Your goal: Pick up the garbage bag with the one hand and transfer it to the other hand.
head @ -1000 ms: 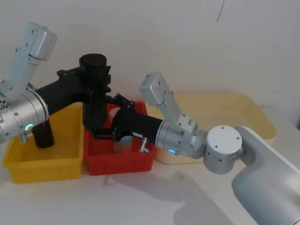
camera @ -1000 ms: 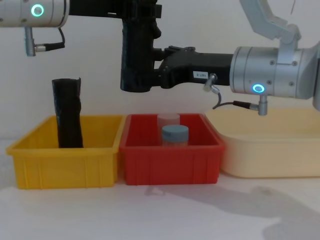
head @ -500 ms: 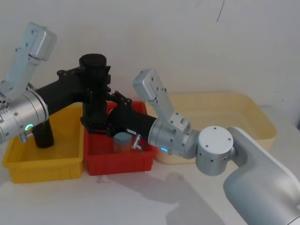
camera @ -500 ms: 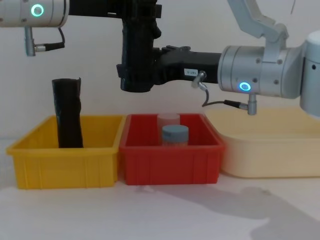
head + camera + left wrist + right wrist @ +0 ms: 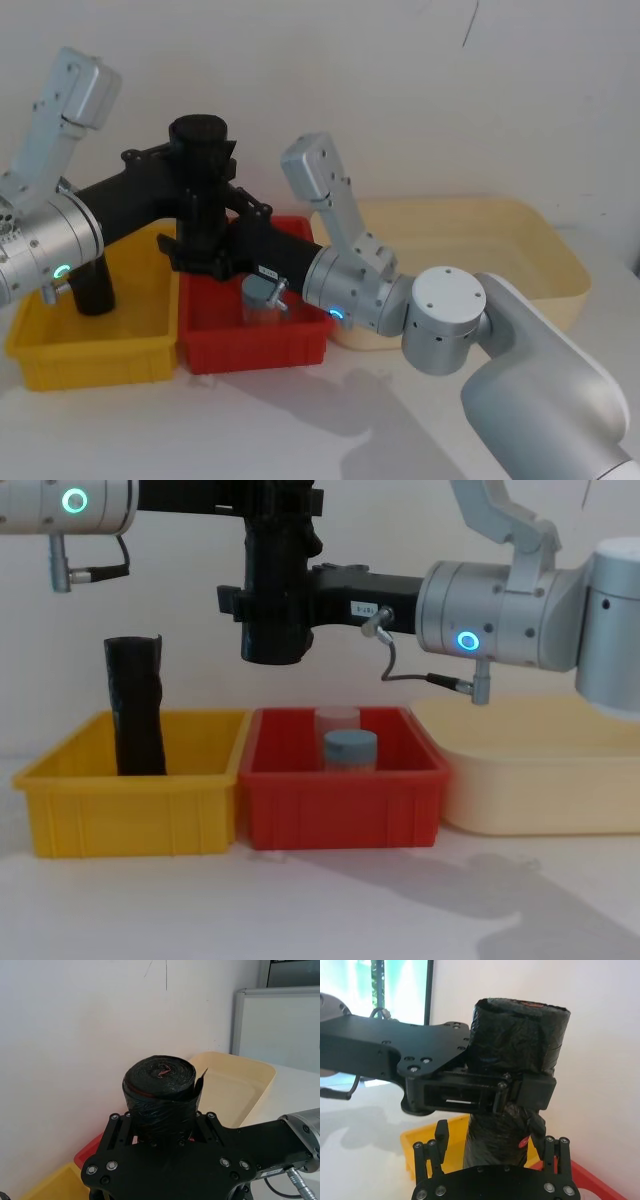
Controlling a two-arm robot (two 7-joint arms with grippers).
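The garbage bag [image 5: 200,195], a thick glossy black roll, hangs upright above the seam between the yellow and red bins. My left gripper [image 5: 200,160] is shut on its upper part and shows as a black clamp [image 5: 485,1092] in the right wrist view. From the right, my right gripper [image 5: 195,258] reaches in level and open, one finger on each side of the roll's lower half. In the right wrist view, small gaps separate its fingers [image 5: 440,1145] from the roll [image 5: 520,1035]. The chest view shows the roll [image 5: 275,590] with the right gripper [image 5: 262,602] around it.
A yellow bin [image 5: 130,810] holds a slimmer crinkled black roll [image 5: 135,715] standing upright. The red bin [image 5: 340,810] under the grippers holds a blue-capped jar [image 5: 350,748] and a clear cup. A cream tub [image 5: 540,790] stands to the right.
My right gripper has slid left along its own axis until its fingers flank the roll's lower half. The left gripper and the roll have stayed still.
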